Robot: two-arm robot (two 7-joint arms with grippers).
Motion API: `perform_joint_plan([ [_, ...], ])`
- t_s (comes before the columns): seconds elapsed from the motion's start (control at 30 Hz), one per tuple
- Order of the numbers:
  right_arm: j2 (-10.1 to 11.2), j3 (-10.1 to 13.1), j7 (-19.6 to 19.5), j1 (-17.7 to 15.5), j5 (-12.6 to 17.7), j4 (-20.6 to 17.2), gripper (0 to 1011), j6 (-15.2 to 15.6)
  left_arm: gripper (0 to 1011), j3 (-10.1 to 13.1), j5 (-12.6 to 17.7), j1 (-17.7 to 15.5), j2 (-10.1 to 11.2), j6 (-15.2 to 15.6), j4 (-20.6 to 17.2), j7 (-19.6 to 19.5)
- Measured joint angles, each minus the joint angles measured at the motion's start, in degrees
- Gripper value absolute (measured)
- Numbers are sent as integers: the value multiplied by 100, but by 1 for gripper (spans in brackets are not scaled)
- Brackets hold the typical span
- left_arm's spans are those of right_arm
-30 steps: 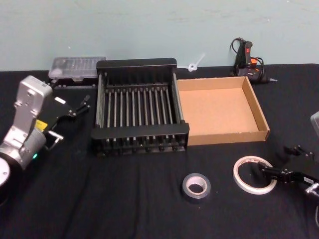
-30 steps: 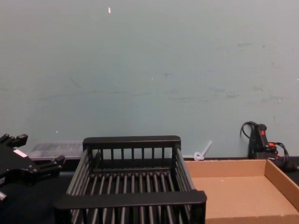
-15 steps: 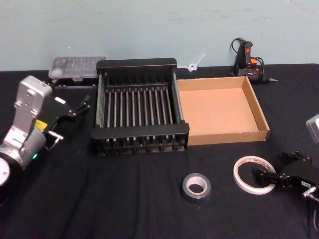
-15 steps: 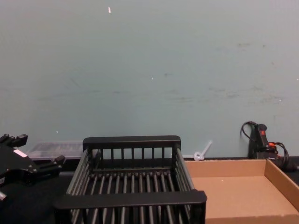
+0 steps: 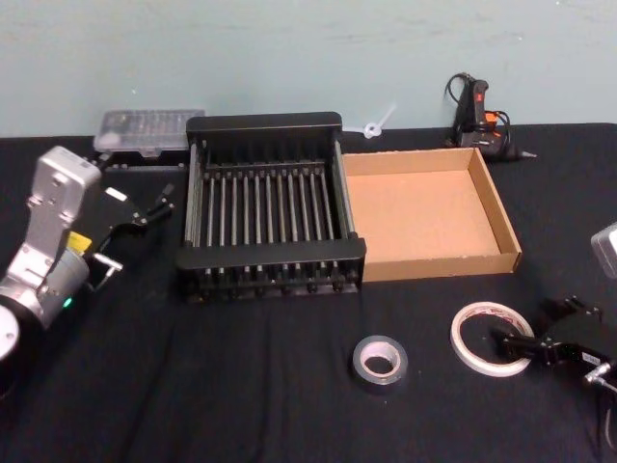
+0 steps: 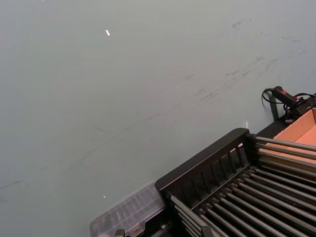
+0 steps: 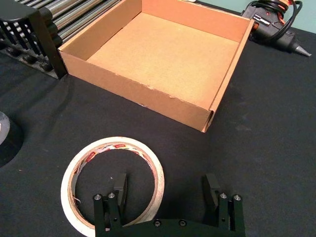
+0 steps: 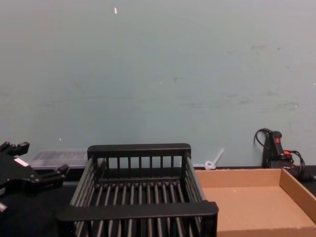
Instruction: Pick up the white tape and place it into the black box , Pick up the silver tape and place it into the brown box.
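Observation:
The white tape [image 5: 490, 339] lies flat on the black cloth at the front right, its thin ring [image 7: 74, 168] showing red print inside. My right gripper [image 5: 533, 329] [image 7: 166, 187] is open at its right side, one finger inside the ring and the other outside. The silver tape [image 5: 380, 361] [image 7: 7, 141] lies to the left of it. Behind stand the black box [image 5: 270, 255] [image 8: 138, 209] and, to its right, the brown box [image 5: 439, 263] [image 7: 133, 92], both with nothing in them. My left gripper [image 5: 154, 204] [image 8: 38, 159] hangs open left of the black box.
A glue gun [image 5: 477, 111] [image 7: 271, 24] with its cable lies behind the brown box. A clear plastic case [image 5: 149, 130] [image 6: 128, 215] sits behind the black box's left corner. A small white plastic piece [image 5: 376, 123] lies at the back wall.
My right gripper has dropped and shifted slightly along the right side of the white tape. The left arm and both tapes have stayed put.

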Motion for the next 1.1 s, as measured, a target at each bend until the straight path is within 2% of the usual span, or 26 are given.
perform_joint_plan([
  [0.9, -29, 23, 29, -1, -31, 2, 1002, 32, 1001, 0, 0, 0, 0, 0, 0, 0],
  [1.1, -26, 20, 27, -1, -28, 0, 903, 28, 1001, 0, 0, 0, 0, 0, 0, 0],
])
